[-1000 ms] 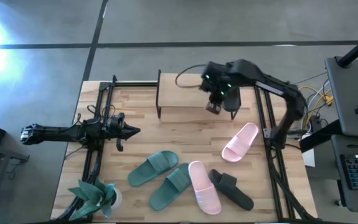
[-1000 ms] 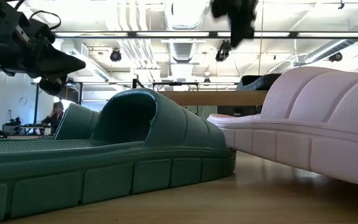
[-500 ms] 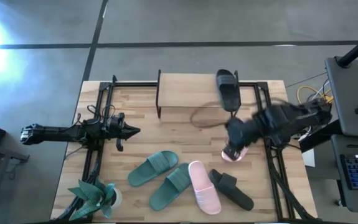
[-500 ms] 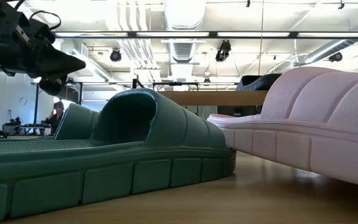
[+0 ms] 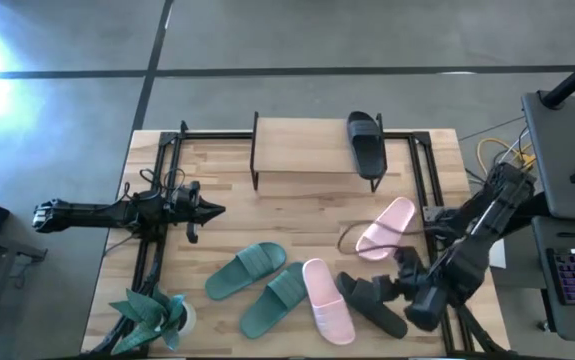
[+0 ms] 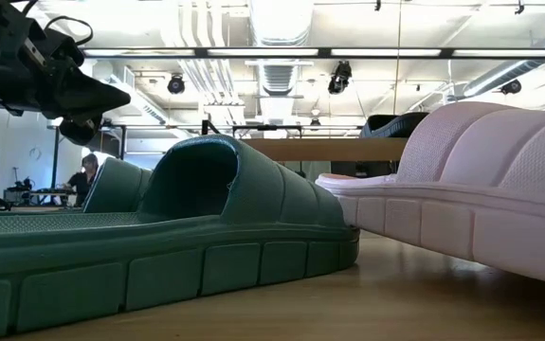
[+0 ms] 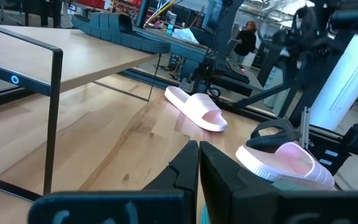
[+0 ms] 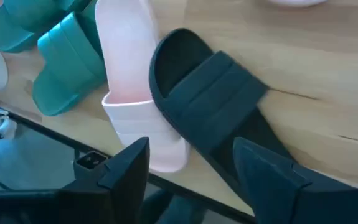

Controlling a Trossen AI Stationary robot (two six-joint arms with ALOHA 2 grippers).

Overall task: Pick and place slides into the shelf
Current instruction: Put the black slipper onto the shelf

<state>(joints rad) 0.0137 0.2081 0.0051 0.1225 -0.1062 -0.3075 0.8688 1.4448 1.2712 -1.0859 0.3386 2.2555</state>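
The shelf (image 5: 302, 145) stands at the table's far side with one black slide (image 5: 367, 143) lying on its right end. On the table lie two green slides (image 5: 247, 270) (image 5: 275, 298), two pink slides (image 5: 327, 300) (image 5: 385, 228) and a second black slide (image 5: 372, 303). My right gripper (image 5: 404, 280) moves open well above that black slide (image 8: 216, 106), touching nothing. My left gripper (image 5: 217, 210) waits shut over the table's left part.
A potted plant (image 5: 152, 315) stands at the near left corner. Black frame rails (image 5: 157, 230) (image 5: 432, 200) run along the table's left and right sides. The near pink slide (image 8: 126, 74) lies against the black slide's side. The shelf top's left part is bare.
My right gripper has come away from the shelf, leaving a black slide lying on its right end. It has swung toward the table's near right corner and down over the other black slide. The slides on the table have not moved.
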